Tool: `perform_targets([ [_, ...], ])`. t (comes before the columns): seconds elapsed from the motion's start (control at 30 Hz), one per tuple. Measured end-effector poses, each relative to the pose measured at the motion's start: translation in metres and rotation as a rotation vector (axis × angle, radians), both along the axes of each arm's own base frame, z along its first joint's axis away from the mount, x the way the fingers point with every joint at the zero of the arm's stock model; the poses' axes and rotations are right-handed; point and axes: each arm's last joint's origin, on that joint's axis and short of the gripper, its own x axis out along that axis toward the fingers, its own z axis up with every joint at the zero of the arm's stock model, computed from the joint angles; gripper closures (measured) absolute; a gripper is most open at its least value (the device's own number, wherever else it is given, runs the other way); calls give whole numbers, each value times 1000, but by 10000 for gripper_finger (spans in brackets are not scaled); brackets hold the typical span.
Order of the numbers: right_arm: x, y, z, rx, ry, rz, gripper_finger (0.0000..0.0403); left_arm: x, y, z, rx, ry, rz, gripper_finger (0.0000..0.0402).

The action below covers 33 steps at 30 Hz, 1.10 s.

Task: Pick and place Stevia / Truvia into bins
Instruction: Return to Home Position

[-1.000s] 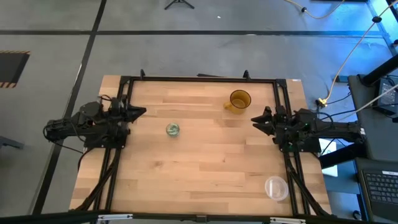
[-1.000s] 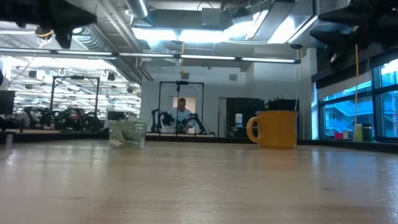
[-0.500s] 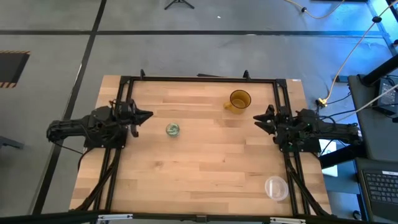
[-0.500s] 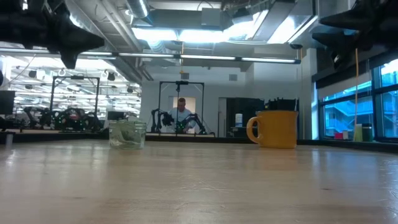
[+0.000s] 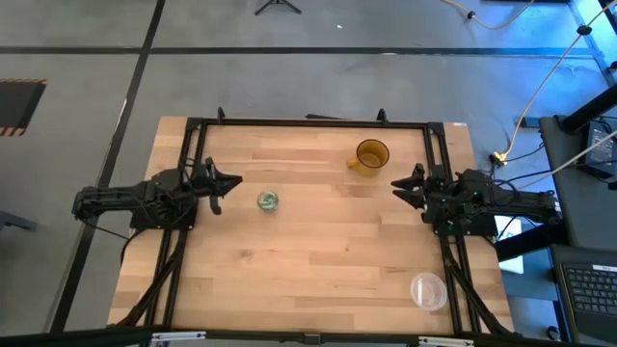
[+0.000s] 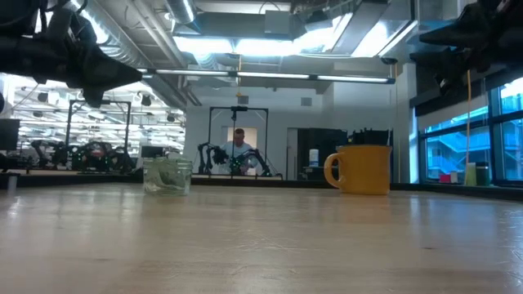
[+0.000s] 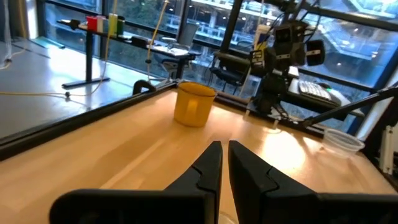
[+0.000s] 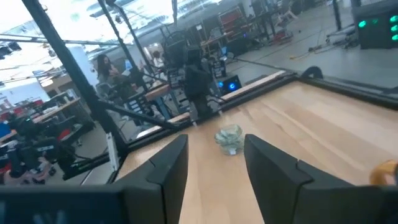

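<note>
The small clear glass cup [image 5: 268,200] stands on its base on the left half of the table, with white-and-green Stevia packets [image 6: 167,175] inside it; the right wrist view shows the cup [image 8: 229,139] too. No packet lies on the bare wood. My left gripper [image 5: 236,180] hovers above the table just left of the cup, its fingers [image 7: 214,163] shut and holding nothing I can see. My right gripper [image 5: 394,183] waits open at the table's right side, below the amber mug, with its fingers [image 8: 268,163] partly spread.
An amber mug [image 5: 370,154] stands toward the far right of the table. A wider clear plastic container [image 5: 428,290] sits near the near right corner. Black frame rails [image 5: 308,121] run along the table's edges. A person [image 6: 239,147] is far back in the room.
My left gripper has moved toward the table's right, nearer to the glass cup, and has come down a little. The cup and the mug have stayed where they were.
</note>
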Motion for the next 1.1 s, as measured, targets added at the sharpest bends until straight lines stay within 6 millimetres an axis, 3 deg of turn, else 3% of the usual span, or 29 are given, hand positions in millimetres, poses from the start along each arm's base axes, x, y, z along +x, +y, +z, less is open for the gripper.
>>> perform_targets([
  [0.73, 0, -2, -5, -55, 41, -88, 242, 0, 2, -4, 8, 22, 66, 380],
  [0.97, 9, -3, -33, -53, -12, -90, 242, 0, 3, -4, 9, 23, 94, 380],
  [1.1, 9, -3, -35, -52, -3, -89, 242, 0, 3, -4, 15, 26, 94, 380],
])
